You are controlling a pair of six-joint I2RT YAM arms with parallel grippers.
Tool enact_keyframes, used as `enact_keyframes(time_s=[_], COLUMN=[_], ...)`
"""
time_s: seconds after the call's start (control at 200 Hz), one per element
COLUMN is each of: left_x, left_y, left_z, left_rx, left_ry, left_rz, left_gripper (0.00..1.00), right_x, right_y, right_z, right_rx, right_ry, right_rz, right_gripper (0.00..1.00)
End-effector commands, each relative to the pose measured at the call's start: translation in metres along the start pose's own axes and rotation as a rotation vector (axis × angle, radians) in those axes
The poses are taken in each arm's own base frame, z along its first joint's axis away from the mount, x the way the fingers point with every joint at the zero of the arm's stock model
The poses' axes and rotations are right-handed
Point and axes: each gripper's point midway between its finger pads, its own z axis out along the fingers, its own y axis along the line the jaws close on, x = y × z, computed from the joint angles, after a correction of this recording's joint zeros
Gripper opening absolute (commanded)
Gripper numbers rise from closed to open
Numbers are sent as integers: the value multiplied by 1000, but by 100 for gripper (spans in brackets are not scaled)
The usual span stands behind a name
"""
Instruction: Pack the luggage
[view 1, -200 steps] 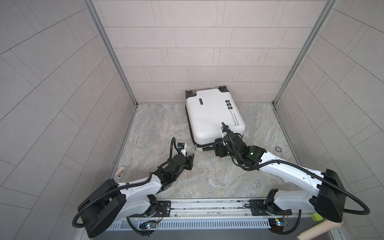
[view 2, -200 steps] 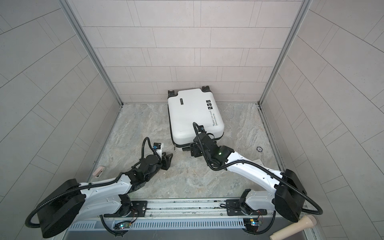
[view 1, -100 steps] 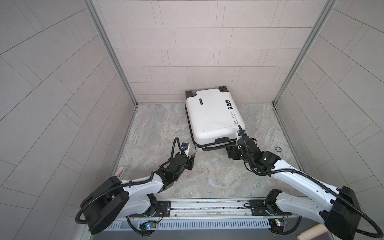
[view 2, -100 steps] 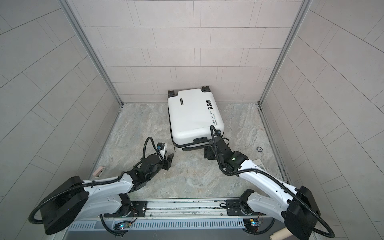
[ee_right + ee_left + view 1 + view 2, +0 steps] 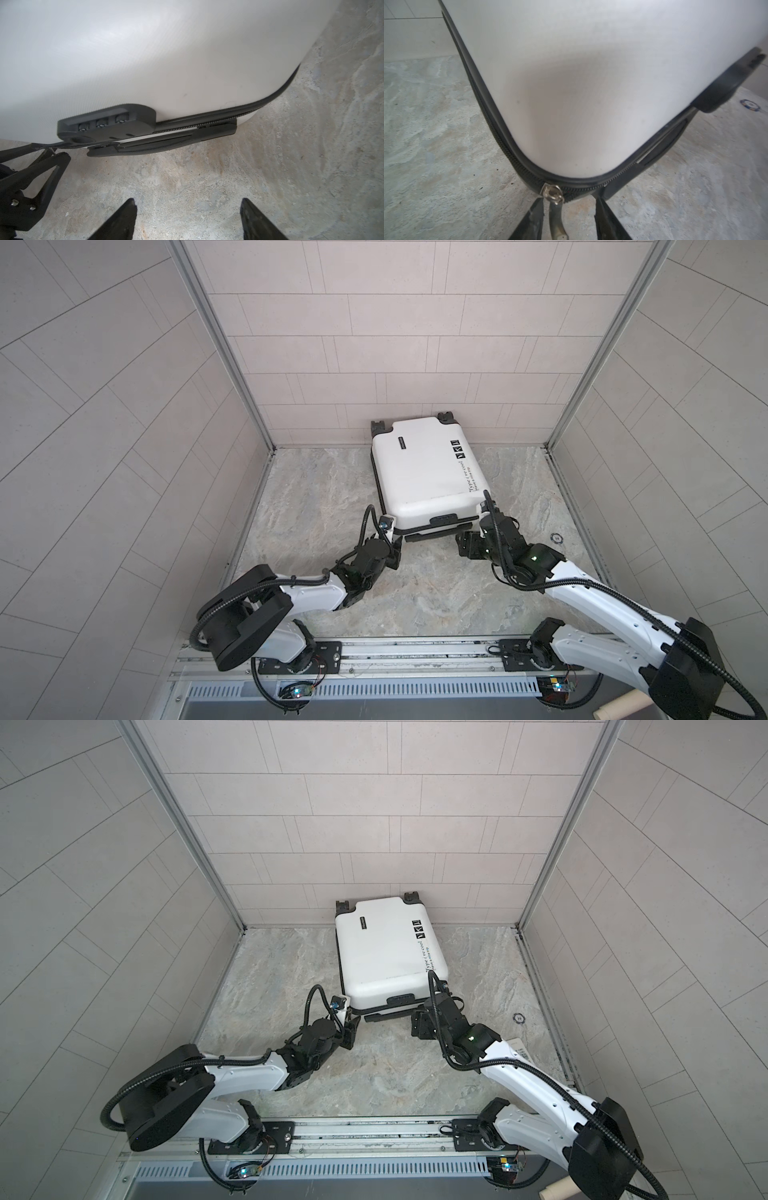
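Note:
The luggage (image 5: 424, 477) (image 5: 386, 952) is a white hard-shell suitcase lying flat and closed against the back wall. Its black zipper band runs round the edge. My left gripper (image 5: 394, 540) (image 5: 569, 202) is at the suitcase's near left corner. It is open, and the metal zipper pull (image 5: 556, 216) hangs between its fingers, close to one finger (image 5: 535, 214). My right gripper (image 5: 463, 545) (image 5: 188, 201) stands open over bare floor, just short of the suitcase's front edge, with nothing between its fingers. The combination lock (image 5: 108, 124) and black handle (image 5: 162, 141) show on that edge.
A small round token (image 5: 556, 537) (image 5: 750, 105) lies on the stone floor right of the right arm. Tiled walls close in the left, right and back. A cardboard tube (image 5: 744, 709) lies beyond the front rail at the right.
My right gripper has pulled back from the middle of the suitcase's front edge toward its right corner. My left gripper has moved up to the near left corner, its jaws now narrower round the zipper pull.

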Motion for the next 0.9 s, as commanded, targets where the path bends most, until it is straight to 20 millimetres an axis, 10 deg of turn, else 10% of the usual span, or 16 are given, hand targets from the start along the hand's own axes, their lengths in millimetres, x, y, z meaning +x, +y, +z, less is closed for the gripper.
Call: enact_keyframes(time_s=[0.0,0.44,0.896], left_x=[-7,-2,8], left_y=[11,11,-1], left_z=[5,-5,-4], left_rx=[-110,-66,149], left_ry=[-17,-54,-37], left_rz=[54,52,-120], left_gripper=[41,0,0], right_x=[1,7,24], right_y=[-5,-7,3], right_z=[-3,-3,34], right_rx=[6,-8,-100], right_ry=[-4,10,94], right_rz=[13,39,271], right_gripper=[80,80,80])
